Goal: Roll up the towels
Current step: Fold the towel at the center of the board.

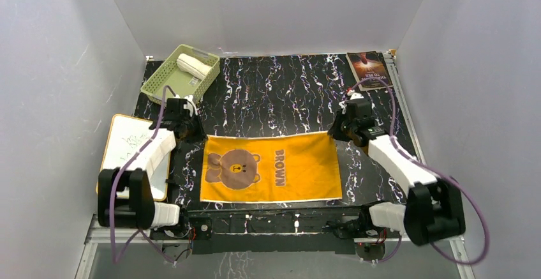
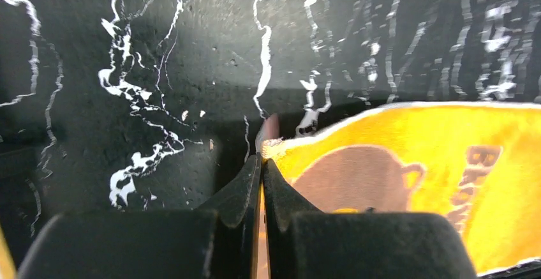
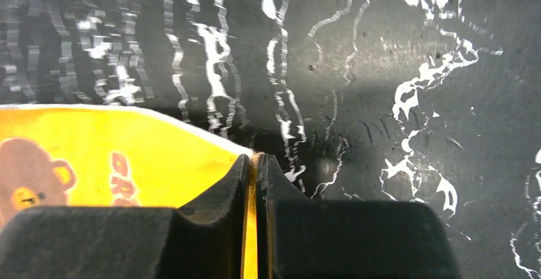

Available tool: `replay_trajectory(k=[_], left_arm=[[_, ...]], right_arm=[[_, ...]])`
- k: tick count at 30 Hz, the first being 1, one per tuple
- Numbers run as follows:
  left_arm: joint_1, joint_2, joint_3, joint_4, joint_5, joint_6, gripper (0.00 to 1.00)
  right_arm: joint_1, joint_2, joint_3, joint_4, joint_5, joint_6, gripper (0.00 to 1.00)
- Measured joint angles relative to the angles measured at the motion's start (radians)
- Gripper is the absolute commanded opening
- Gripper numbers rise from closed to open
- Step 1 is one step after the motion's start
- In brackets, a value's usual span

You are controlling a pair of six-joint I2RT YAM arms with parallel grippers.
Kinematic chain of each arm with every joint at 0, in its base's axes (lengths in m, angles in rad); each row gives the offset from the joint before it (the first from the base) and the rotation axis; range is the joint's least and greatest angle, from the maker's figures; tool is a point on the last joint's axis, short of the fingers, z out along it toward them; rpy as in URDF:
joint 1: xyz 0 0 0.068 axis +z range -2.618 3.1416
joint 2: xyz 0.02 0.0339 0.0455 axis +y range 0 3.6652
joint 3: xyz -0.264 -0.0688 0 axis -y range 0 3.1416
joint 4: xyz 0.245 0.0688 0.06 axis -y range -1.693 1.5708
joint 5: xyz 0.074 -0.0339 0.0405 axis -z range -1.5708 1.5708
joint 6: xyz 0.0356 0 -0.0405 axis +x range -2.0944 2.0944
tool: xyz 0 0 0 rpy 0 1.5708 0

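At the far left a whiteboard (image 1: 131,148) lies under the left arm, and beyond it a green basket (image 1: 157,78) already holds the cream towel (image 1: 194,65), rolled. The left gripper (image 2: 263,158) is closed tight on the far-left corner of the yellow towel (image 1: 271,167), which lies spread flat with its bear print up, in the near middle of the table (image 1: 281,87). The right gripper (image 3: 256,161) pinches the far-right corner the same way, with yellow cloth showing between its jaws. The step looks like straightening the towel by its far corners, before the roll. To do it well, both corners should probably travel together and level, so the towel stays straight and the edge does not skew. Whether the corners are lifted off the table or resting on it is hard to tell. The towel's near edge lies close to the table's near edge, so there is little room there, while bare table opens beyond the far edge. The book (image 1: 368,69) sits well apart in the far-right corner.
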Motion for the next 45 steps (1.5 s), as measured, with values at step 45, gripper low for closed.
replay_trajectory(k=[45], left_arm=[[0.052, 0.028, -0.139, 0.305, 0.177, 0.01, 0.0]], right_arm=[[-0.192, 0.165, -0.036, 0.168, -0.066, 0.053, 0.0]])
